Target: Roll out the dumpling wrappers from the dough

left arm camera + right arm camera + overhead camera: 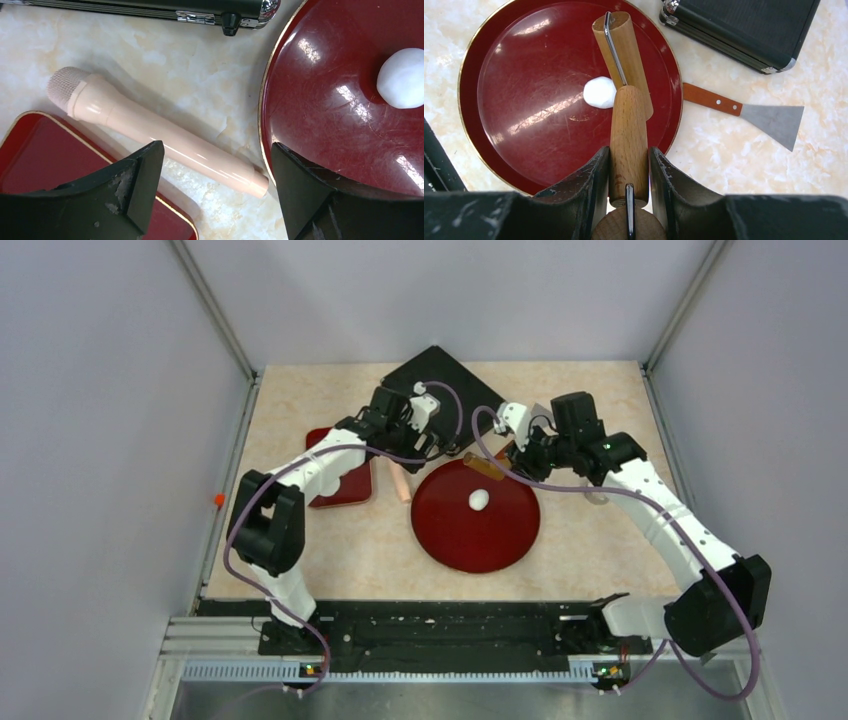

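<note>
My right pincer (629,155), narrow, grips the handle of the wooden roller (628,125), whose head lies over the round red plate (514,60) at mid-tabletop. The dough (599,92), a small white ball, sits near the plate's centre. My left pincer (215,155) stands wide above the pink rod (150,132), on the plate's side facing the tabletop's left edge.

Under the left claw (216,150), pink stick (165,137) lies between tray (45,155) and plate (320,120).
</note>
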Robot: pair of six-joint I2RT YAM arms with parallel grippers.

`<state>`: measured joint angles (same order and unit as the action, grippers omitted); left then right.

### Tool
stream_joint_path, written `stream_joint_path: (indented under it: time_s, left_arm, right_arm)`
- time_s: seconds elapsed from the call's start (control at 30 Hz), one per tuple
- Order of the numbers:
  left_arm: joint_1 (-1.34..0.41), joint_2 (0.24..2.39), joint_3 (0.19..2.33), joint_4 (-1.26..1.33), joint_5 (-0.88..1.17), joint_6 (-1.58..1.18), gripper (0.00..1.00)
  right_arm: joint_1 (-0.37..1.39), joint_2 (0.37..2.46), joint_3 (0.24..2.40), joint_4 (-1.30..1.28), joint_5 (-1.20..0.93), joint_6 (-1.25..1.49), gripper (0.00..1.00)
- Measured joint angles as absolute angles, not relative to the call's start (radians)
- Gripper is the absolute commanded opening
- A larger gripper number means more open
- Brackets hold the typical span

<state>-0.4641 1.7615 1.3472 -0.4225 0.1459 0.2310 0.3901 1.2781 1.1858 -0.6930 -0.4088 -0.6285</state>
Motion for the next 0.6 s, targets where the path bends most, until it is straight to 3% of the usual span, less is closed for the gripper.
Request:
stream_joint_path:
  time_s: [0.3,0.6]
  left_arm:
    - [-0.472,1.853,1.349,-0.411,0.192,0.208,0.8]
    - [-0.501,1.882,1.349,-0.396,0.217,0.2,0.69]
  right_arm:
    - [0.426,1.276,1.201,-0.698,-0.316,-0.633,0.0]
    - [0.638,1.277,1.2,-0.784,-0.171,-0.724,0.0]
